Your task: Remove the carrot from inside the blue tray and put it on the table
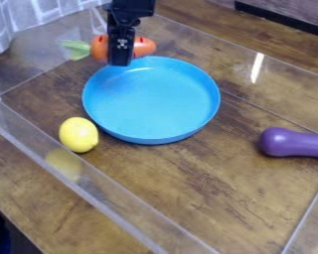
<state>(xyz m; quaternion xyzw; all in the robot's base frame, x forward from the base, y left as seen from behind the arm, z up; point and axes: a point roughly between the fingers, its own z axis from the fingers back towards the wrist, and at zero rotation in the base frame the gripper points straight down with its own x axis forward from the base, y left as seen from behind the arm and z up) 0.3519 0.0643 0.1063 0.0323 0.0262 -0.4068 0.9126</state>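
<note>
The blue tray (155, 99) lies in the middle of the table (215, 189) with nothing inside it. Just beyond its far left rim, my gripper (119, 58) points straight down and is shut on the carrot (144, 45). The carrot lies crosswise in the fingers, orange body sticking out to the right and green top to the left. The black fingers hide its middle. Whether the carrot touches the tabletop I cannot tell.
A yellow lemon (79, 134) sits against the tray's front left rim. A purple eggplant-like toy (294, 143) lies at the right edge of the view. A clear raised edging (69, 184) runs along the table's front left side.
</note>
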